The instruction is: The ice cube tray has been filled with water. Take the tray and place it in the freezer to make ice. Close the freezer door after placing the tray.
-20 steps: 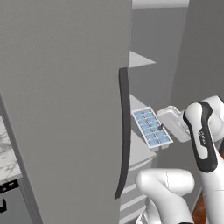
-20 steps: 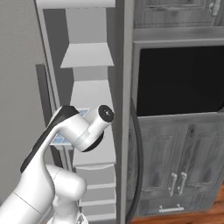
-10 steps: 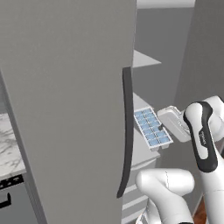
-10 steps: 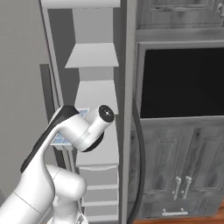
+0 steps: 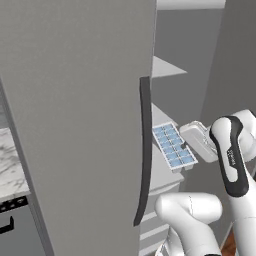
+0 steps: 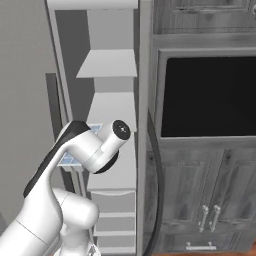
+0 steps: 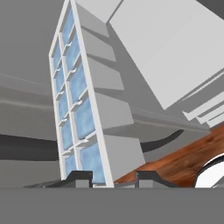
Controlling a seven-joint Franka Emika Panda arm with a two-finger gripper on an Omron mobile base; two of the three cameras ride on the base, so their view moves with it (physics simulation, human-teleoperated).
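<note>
Hand view: gripper is clamped on a long side of the tray near its middle, one dark tip on either side of its rim. Tray lies across the fingers, long axis crosswise to the gripper's reach.

Left base view: tray is in the air in front of the open freezer, just above the white shelf that juts out there. Its far end points toward the freezer door and the door's dark handle; the hand is at the middle of a long side. It sits close to level here, slightly tipped at most.

Key relation: tray lies ahead of the gripper and the shelf is right under and beyond it, so my read is the move is a push across the tray's long axis, then a short drop onto the shelf. The door stands wide open, so I'd expect no clearance issue on that side.

Tray look: white, flat, two columns of cells, water showing pale blue and glossy across them. No spill that I can see. From below in hand view the cells read as separate white pockets.

Right base view: arm covers most of the tray; only two blue parts show, one above and one below the arm, in front of the shelves.

Not placed yet, door not shut.
</note>
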